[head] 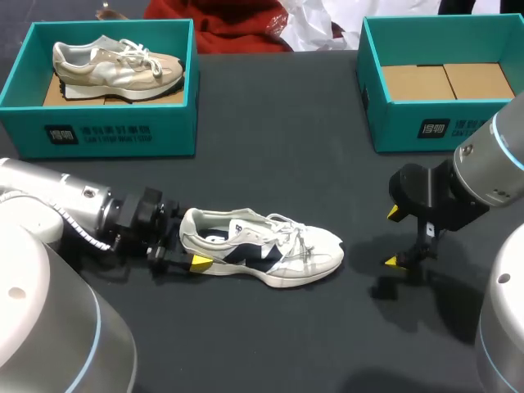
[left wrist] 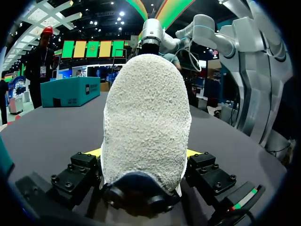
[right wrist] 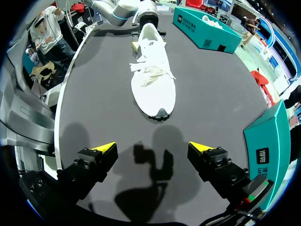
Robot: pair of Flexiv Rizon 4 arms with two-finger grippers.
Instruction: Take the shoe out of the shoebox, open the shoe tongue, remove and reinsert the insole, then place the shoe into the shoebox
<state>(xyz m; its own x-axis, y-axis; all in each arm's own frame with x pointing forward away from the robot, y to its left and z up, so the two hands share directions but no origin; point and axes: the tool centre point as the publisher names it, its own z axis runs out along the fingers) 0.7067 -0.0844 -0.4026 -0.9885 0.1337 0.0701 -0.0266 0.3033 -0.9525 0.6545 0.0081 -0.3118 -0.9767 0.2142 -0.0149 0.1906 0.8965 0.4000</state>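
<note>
A white shoe [head: 270,250] with navy side marks lies on its sole on the black table, toe pointing right. My left gripper [head: 190,244] is at its heel, and one yellow tip [head: 201,262] shows on the near side. In the left wrist view the knit heel [left wrist: 146,117] fills the gap of my left gripper [left wrist: 143,153]; its fingers stand wide, close along both sides. My right gripper [head: 395,237] hangs open to the right of the toe, empty. From the right wrist view the shoe [right wrist: 153,80] lies ahead of the open right gripper [right wrist: 151,147], toe towards it.
A teal shoebox [head: 176,115] at the back left holds a beige shoe [head: 115,65]. A second teal shoebox [head: 372,82] at the back right shows only its cardboard floor; its wall [right wrist: 270,141] stands beside my right gripper.
</note>
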